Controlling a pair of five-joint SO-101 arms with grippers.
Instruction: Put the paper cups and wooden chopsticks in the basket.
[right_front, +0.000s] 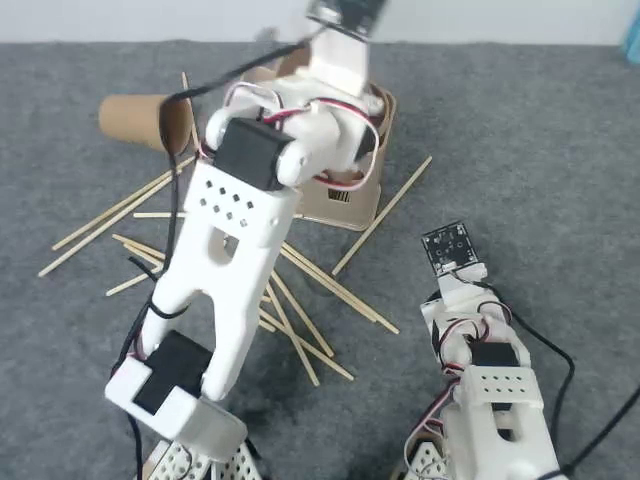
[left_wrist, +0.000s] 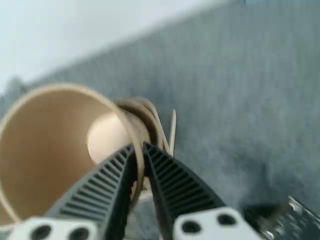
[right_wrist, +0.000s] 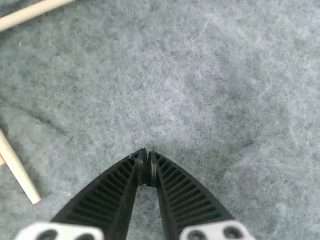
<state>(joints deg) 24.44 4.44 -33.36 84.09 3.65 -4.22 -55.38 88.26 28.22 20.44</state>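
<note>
Here, plain brown paper cup (left_wrist: 45, 150)

Left arm (right_front: 235, 270) and right arm (right_front: 497, 395) have white perforated shells, black servos and red, white and black cables. Left pincer (left_wrist: 139, 149) and right pincer (right_wrist: 147, 159) have black ribbed fingers (left_wrist: 175, 187), with white screwed mounts behind.

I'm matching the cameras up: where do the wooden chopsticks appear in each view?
High view: wooden chopsticks scattered on the grey mat around the basket.
Left wrist view: one thin stick, likely a chopstick, beyond the held paper cup.
Right wrist view: two chopstick ends near the right end effector.
Shared landmark: the grey mat.
</note>
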